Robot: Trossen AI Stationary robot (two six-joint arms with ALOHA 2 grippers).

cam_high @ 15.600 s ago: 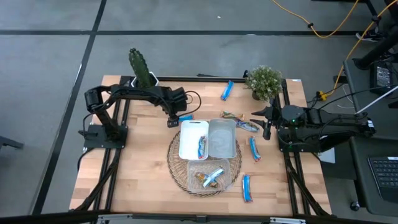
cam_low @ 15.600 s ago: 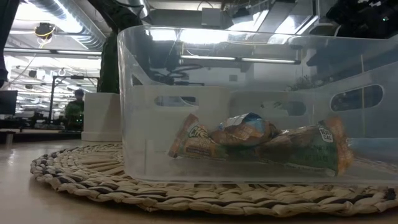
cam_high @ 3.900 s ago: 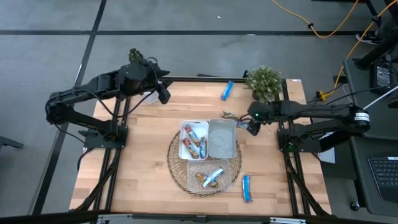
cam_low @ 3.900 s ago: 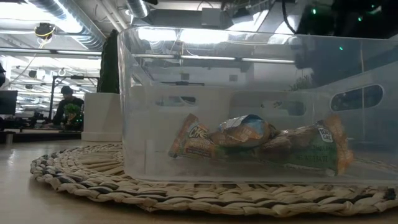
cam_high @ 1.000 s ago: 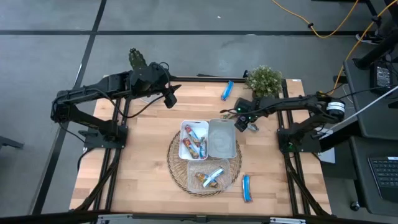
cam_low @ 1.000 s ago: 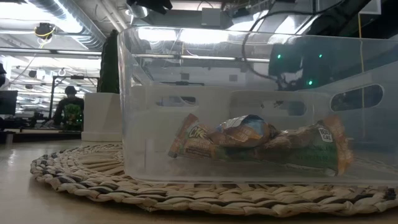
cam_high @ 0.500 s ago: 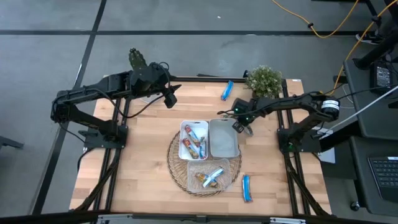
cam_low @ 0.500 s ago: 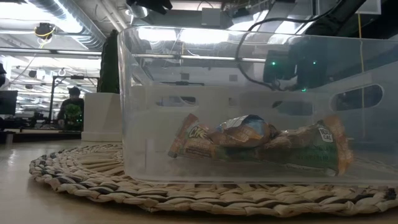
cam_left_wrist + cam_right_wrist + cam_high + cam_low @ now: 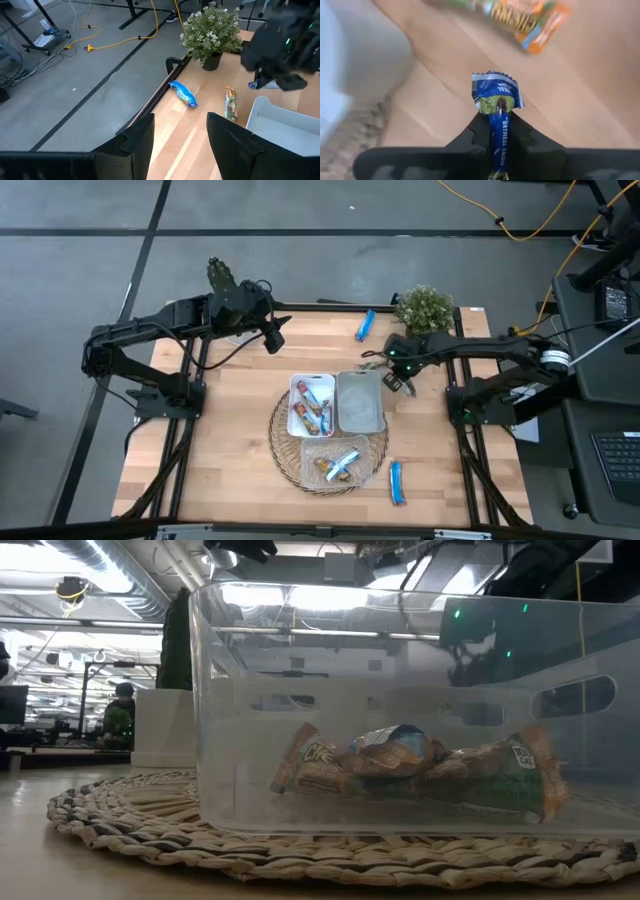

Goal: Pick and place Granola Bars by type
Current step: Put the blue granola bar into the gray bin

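The right gripper is clamped on a blue bar, just beside the grey tray. The left gripper waits with fingers apart.

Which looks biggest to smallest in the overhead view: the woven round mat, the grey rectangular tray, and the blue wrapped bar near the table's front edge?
1. Woven round mat, largest.
2. Grey rectangular tray.
3. Blue wrapped bar, smallest.
All lie on the tabletop, so nearness hardly skews this.

The blue bar wrapper reads "OATMEAL RAISIN" along its length.
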